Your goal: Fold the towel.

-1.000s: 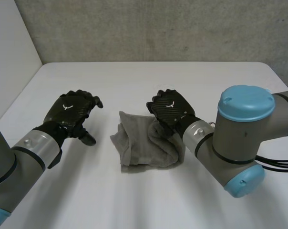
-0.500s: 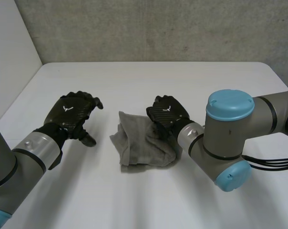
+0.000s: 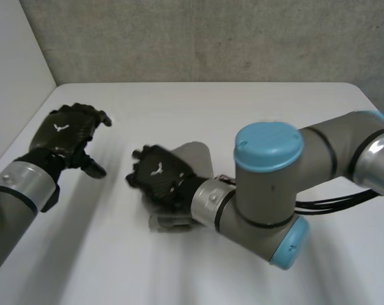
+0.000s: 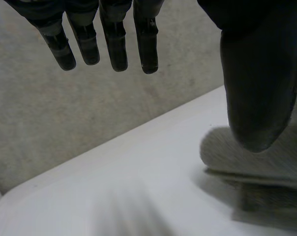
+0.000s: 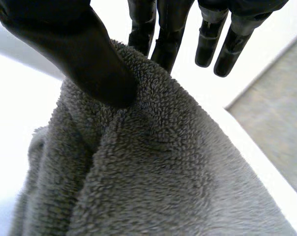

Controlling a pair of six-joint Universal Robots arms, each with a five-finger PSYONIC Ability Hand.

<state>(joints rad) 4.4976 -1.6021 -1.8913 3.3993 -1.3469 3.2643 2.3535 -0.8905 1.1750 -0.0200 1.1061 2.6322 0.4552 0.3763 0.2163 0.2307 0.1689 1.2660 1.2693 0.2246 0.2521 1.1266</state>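
The grey towel [image 3: 195, 155] sits bunched near the middle of the white bench [image 3: 243, 105], a little toward the near side. Part of it rises in a rounded fold to the far right of the right hand [image 3: 159, 181], and a scrap shows under that hand at its near side; whether the bundle rests fully on the bench cannot be told. The right hand is over the left part of the towel and holds it. In the right wrist view its thumb [image 5: 89, 59] digs into the pile on one side of a raised ridge of cloth, while its fingers [image 5: 165, 44] reach down behind the same ridge, so the fold is pinched between them. The right arm [image 3: 268, 190] crosses in from the right, elbow bent, its light-blue cap uppermost.

The left hand [image 3: 65, 130] hangs over the left part of the bench, well apart from the towel; it is wide and holds nothing. The left wrist view shows its fingers straight and side by side, with the thumb spread off from them; in that view the towel lies on the bench past the thumb. A grey wall [image 3: 211, 38] runs behind the bench's far edge.
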